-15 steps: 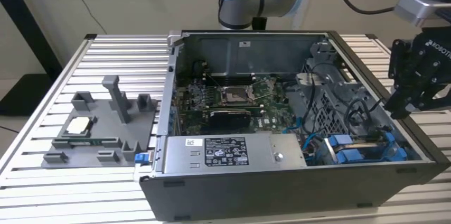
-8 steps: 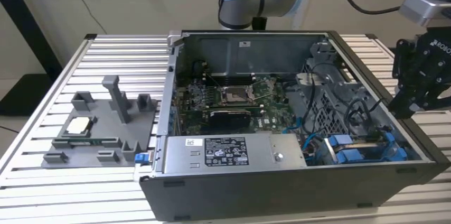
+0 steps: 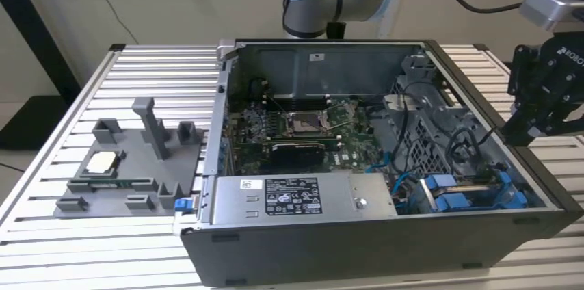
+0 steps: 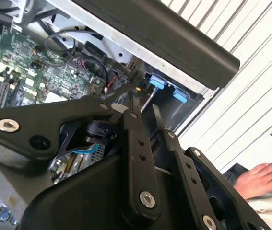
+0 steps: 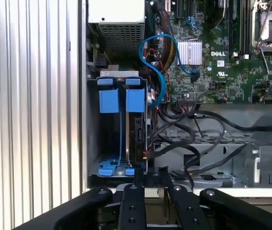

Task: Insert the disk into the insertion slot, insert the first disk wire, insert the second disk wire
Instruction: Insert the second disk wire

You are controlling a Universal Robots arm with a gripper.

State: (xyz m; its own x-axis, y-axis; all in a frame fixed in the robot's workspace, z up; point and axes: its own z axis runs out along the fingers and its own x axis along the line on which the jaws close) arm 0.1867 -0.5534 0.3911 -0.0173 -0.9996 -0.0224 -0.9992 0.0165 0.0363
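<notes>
Bright even light, soft shadows, slightly blurred close foreground.

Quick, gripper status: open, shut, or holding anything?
Gripper: part open, fingers slightly apart with nothing between them, poised over the blue-framed insertion slot in the first wrist view.

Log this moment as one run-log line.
gripper: part open, empty, above case edge | disk: seated in insertion slot | blue cable: loose over motherboard

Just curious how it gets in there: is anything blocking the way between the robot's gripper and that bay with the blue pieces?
Nothing visible does. In the first wrist view the gripper faces the insertion slot across open space; the black cables lie beside it, not across.
</notes>
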